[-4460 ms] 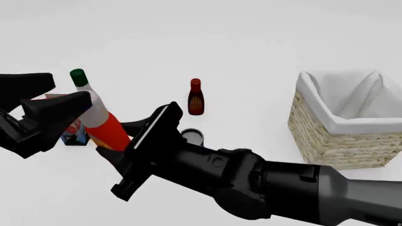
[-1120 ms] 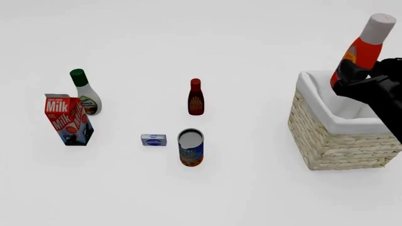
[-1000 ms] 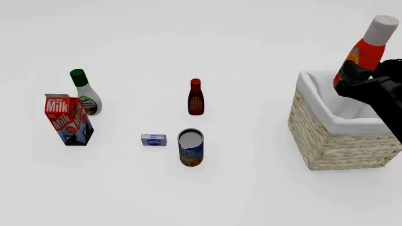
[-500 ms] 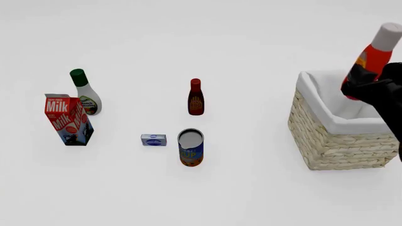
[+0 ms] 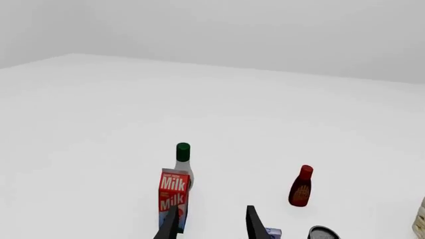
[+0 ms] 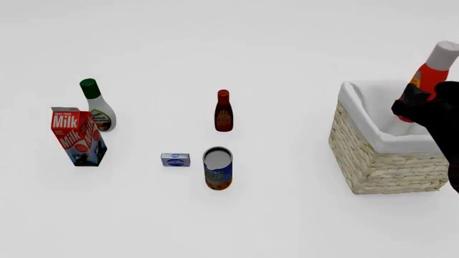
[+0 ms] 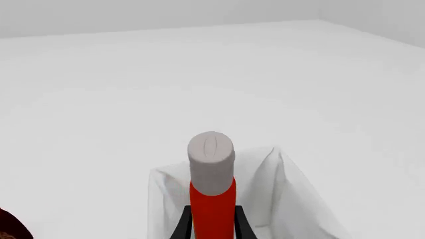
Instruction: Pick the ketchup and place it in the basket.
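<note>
The ketchup [image 6: 432, 69], an orange-red bottle with a white-grey cap, hangs tilted over the basket [image 6: 380, 161] at the right. My right gripper [image 6: 416, 102] is shut on its lower body, which dips below the white cloth rim. In the right wrist view the ketchup [image 7: 212, 194] stands between the two fingers, with the basket's white lining [image 7: 292, 194] behind and below it. My left gripper [image 5: 211, 226] is open with nothing between its fingers; it points towards the milk carton and the bottles and does not show in the front view.
On the left stand a milk carton [image 6: 77, 135] and a white bottle with a green cap [image 6: 95, 105]. A darker red bottle [image 6: 223, 111], an open can [image 6: 218, 168] and a small blue box [image 6: 176, 159] sit mid-table.
My right gripper has carried the ketchup from beside the left-hand bottles to above the basket. Over the last second it has drifted right and down towards the lining.
</note>
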